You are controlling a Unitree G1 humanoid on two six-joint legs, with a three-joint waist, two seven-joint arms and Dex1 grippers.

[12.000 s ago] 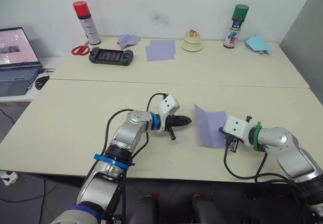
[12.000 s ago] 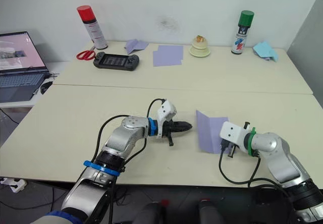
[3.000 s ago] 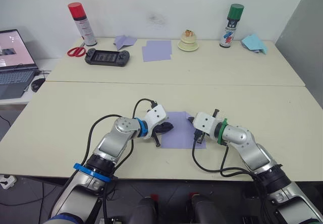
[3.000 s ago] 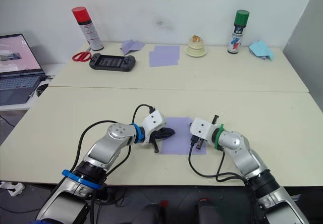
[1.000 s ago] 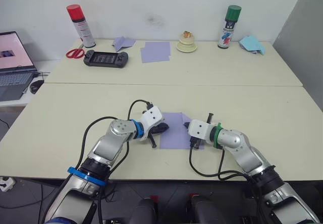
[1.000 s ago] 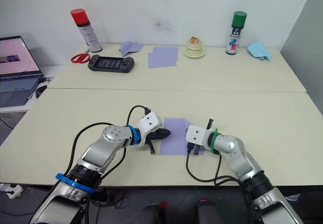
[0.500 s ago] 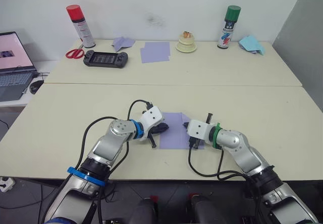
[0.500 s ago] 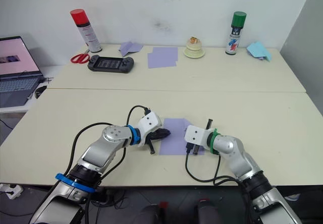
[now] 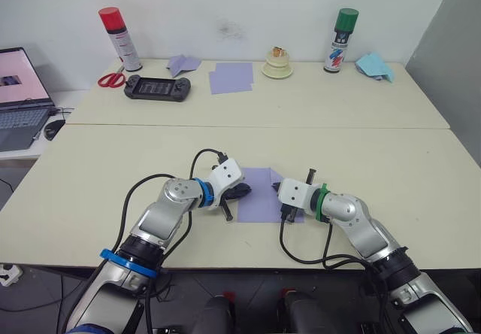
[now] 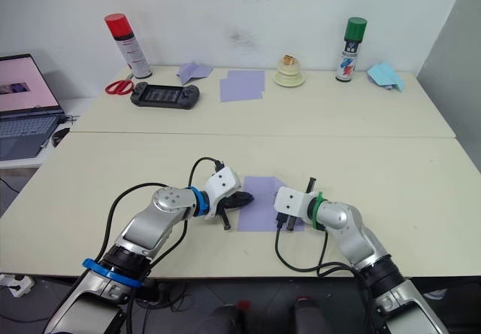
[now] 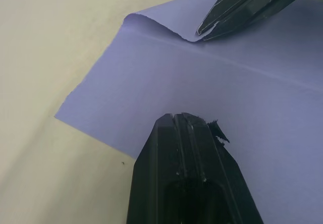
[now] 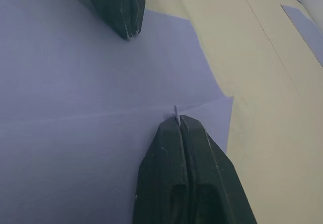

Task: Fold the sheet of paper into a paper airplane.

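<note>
Right now the thin lavender-purple sheet of paper lies flat near the front edge of the pale cream table, between the two arms, w/ a centre crease running across it (clearest in the wrist views). One far corner, on the robot's right, is already turned in, so that edge runs at a slant; the left far corner looks square.

The left gripper has its black fingers closed together, tip pressing down on the sheet's left part, nothing held between them. The right gripper is likewise closed to a narrow point, holding the tip of the folded-in flap right at the crease line. The left seems to be pinning the sheet, the right grasping the turned-in corner.

Step in hand, I'd judge: the first nose folds, i.e. early in the task, w/ most of the dart still to make. Next move prob. calls for one tip to hold the sheet steady at the crease while the other gets under the unfolded corner and brings it to the centre line. Thin paper could slide or buckle if the pinning tip lifts.

Far back on the table sit a red-capped spray can, a green-capped spray can and a black handheld game console, all well apart from the work.
</note>
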